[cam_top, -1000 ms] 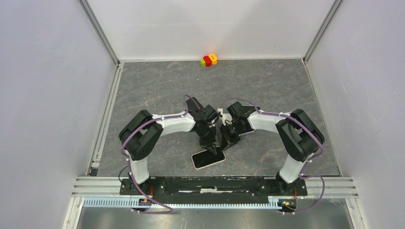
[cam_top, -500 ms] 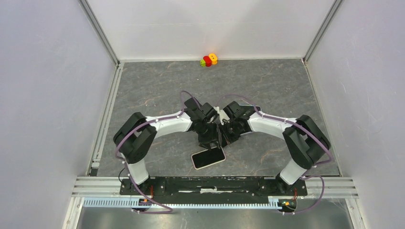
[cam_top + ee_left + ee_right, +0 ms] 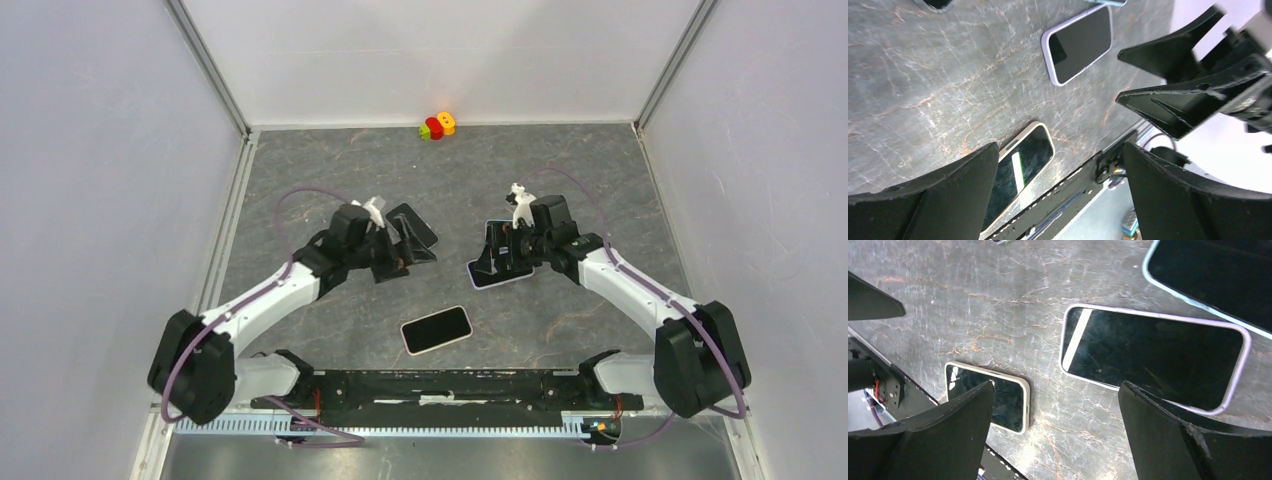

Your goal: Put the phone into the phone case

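1. The left gripper [image 3: 1060, 146] is hanging above the table with its jaws spread wide and gripping nothing. The right gripper [image 3: 1055, 385] is doing the same, spread and empty.
2. The phone [image 3: 436, 329] is lying flat and screen-up, down and back toward the bases from both grippers. It is sitting between them and touching neither. A cream phone case [image 3: 1026, 407] is showing as a rim all round it, so the phone is looking seated in the case.
3. Judging from that, the fitting is looking finished. The wide jaws, well apart from the phone, are reading as a let-go rather than a reach.
4. Directly under the right gripper a purple-rimmed phone [image 3: 1153, 352] is lying flat. Just beyond it, away from the bases, a light-blue-rimmed one [image 3: 1208, 275] is lying. Whether those two are touching I cannot tell.
5. Just past the left gripper's fingers a flat black item [image 3: 413, 224] is lying. Whether it is a phone or a bare case I cannot tell.
6. The table [image 3: 600, 170] is showing a grey, stone-patterned top with pale and rusty veins, flat and matte. A small red, yellow and green toy [image 3: 437, 125] is sitting at its far edge, well away from both grippers.
7. Pale walls [image 3: 100, 200] are closing in the table on three sides. Metal rails [image 3: 215, 260] are running along the joins.
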Action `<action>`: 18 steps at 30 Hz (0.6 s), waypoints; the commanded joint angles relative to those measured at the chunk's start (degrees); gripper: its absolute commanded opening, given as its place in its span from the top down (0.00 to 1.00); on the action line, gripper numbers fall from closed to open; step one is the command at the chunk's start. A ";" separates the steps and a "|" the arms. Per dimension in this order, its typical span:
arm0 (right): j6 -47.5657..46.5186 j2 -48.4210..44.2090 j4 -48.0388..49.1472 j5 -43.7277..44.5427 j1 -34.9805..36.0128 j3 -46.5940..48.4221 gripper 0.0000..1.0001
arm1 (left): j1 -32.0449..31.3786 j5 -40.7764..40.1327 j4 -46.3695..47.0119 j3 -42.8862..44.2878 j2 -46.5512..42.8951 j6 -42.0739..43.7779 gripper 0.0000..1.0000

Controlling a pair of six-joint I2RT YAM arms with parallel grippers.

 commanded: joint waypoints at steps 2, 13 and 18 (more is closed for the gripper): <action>1.54 -3.82 4.72 -2.17 -2.77 -2.62 0.02 | 6.99 6.46 10.64 -6.23 -7.74 -4.30 0.00; -0.03 -8.66 4.06 5.99 -3.72 -3.80 0.02 | 11.66 0.00 2.75 -5.31 -20.04 13.12 0.00; -2.50 -15.43 7.33 16.11 -3.77 -6.05 0.02 | 11.66 -10.99 0.68 -5.18 -25.31 21.65 0.00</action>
